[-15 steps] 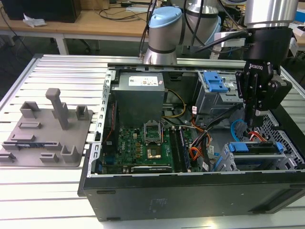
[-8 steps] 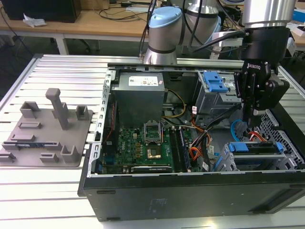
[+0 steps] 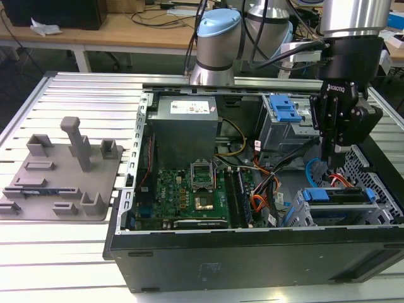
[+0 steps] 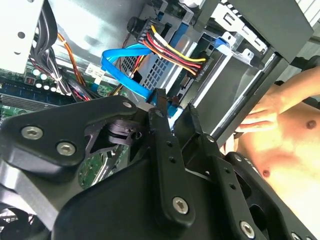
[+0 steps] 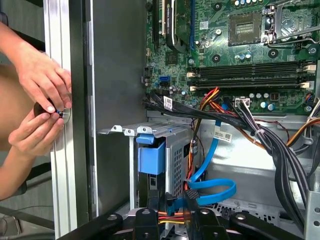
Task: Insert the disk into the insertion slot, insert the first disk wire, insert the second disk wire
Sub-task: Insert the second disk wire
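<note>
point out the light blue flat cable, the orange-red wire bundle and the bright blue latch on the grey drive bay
light blue flat cable [image 5: 215, 187], first wrist view, on the looped stretch
orange-red wire bundle [image 4: 172, 52], second wrist view, on the mid run before the plug
bright blue latch [image 3: 284, 108], exterior view, on the latch's face atop the grey drive bay

Hidden behind the gripper [image 4: 175, 107]: the plug end of the second disk wire [image 4: 122, 60] (light blue). Cut off at the edge: a person's hands [image 5: 42, 80].

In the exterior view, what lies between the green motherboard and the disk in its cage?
In the exterior view, a bundle of black cables and orange wires lies between the motherboard and the disk.
</note>
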{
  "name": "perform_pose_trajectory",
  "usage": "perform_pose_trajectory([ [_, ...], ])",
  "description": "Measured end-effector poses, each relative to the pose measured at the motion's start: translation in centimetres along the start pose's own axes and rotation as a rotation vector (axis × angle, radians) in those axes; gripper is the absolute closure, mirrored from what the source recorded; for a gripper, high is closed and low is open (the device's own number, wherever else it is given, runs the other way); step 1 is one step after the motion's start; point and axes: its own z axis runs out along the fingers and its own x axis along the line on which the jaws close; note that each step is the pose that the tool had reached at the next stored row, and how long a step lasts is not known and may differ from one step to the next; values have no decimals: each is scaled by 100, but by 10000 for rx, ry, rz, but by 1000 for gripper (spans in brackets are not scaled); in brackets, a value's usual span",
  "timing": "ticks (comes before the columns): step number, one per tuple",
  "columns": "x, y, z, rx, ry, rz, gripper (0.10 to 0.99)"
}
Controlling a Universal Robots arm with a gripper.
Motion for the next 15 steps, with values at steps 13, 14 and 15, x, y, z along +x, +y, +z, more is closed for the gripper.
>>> perform_pose_trajectory([
  [13, 84, -20, 49, 152, -581, 121, 925],
  [14, 95, -20, 54, 160, -635, 129, 925],
  [15, 110, -20, 61, 167, -711, 140, 925],
])
